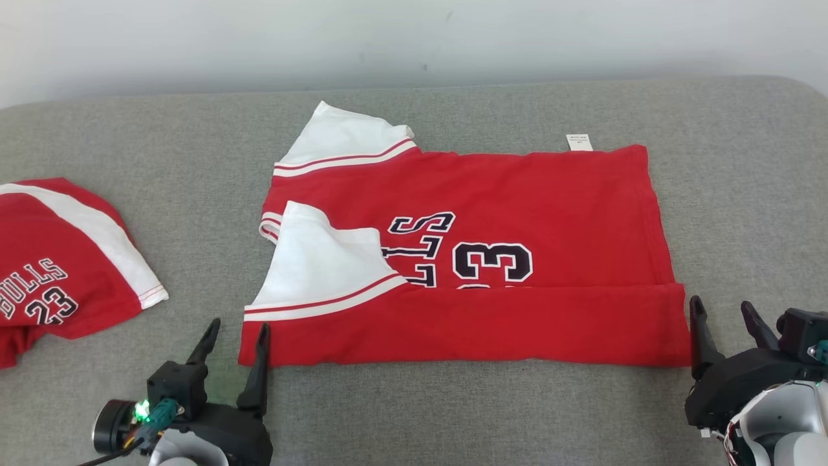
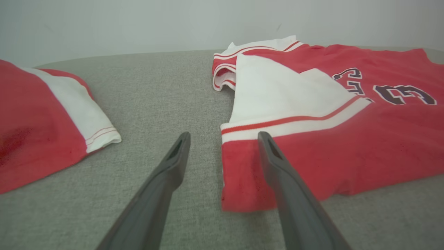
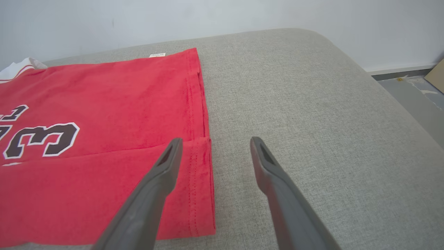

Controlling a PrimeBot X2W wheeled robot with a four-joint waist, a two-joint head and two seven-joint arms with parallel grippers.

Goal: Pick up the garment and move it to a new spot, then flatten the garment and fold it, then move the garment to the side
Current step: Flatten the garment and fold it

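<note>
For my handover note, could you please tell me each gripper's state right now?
Left gripper: open, holding nothing.
Right gripper: open, holding nothing.

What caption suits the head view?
Open left claw and right claw at near corners of a half-folded red jersey on grey cushion; second jersey left.

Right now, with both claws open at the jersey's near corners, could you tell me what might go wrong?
The folded near strip lies loose and may unfold. The left claw straddles its corner and might pinch only one layer. The second jersey lies to the left; a sideways move might drag over it.
</note>
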